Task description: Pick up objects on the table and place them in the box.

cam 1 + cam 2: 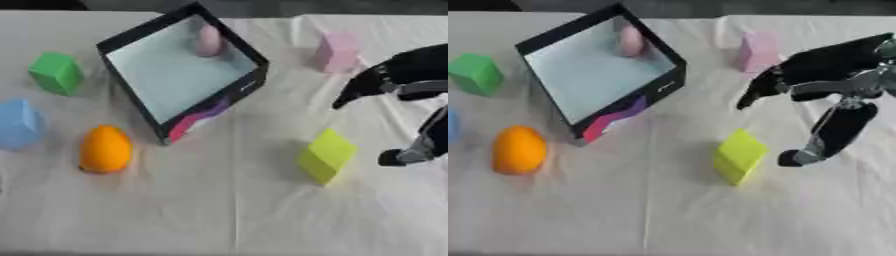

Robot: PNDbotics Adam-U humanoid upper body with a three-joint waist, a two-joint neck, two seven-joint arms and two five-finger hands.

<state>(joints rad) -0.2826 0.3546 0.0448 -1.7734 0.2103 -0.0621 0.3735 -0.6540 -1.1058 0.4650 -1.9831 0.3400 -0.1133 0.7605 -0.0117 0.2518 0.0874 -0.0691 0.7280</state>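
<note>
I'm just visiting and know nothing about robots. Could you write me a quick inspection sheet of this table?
Surface: white cloth, wrinkled.
Job's things: box holds a pink egg; outside lie green block, blue block, orange fruit, yellow-green block, pink block.
Clutter: nothing seen.
Hands: right hand open above the cloth, beside the yellow-green block; left hand not visible.
Cables: nothing seen.
Surroundings: dark strip past the far edge.

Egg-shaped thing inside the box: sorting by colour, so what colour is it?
Pale pink egg, clearest in the left eye view.
</note>
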